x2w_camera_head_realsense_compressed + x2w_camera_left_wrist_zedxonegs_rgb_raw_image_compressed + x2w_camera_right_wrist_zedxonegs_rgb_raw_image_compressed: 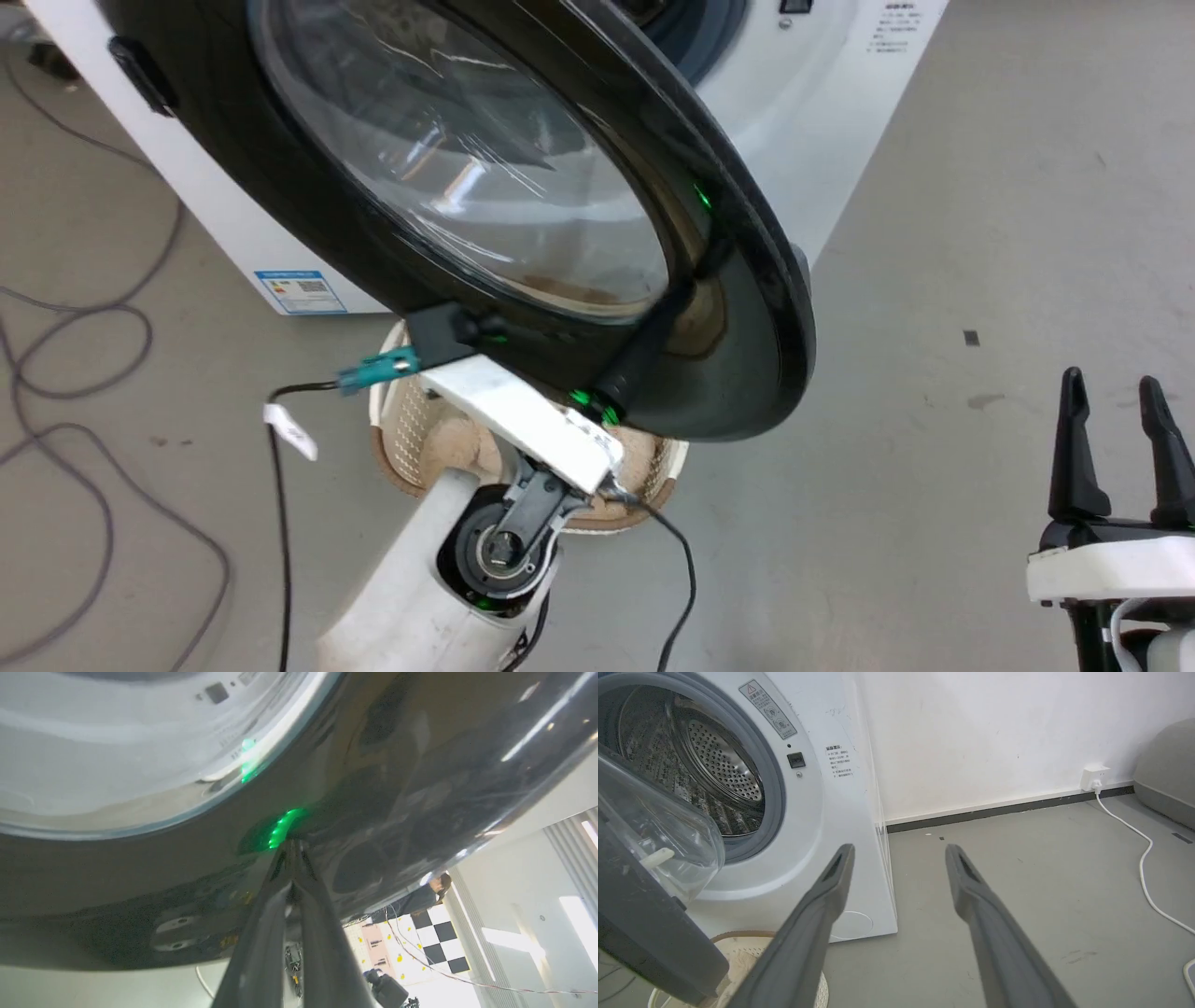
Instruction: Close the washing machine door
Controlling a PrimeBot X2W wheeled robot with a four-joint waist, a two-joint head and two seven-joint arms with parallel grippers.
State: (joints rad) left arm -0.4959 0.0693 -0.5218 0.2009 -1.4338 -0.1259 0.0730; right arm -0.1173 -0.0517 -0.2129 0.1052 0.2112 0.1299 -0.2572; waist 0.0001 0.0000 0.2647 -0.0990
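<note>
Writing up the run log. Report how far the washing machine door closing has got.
Done: the left claw, fingers together, has its tips against the glossy black rim of the round glass-windowed door. In hand: apparently a push; the door stands well off the big white front-loading washing machine, its perforated steel drum exposed. Left: swing it fully shut. The right claw hangs open and empty.

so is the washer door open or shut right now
Open: the washing machine door stands swung away from the washing machine, steel drum exposed, left claw against the door.
</note>
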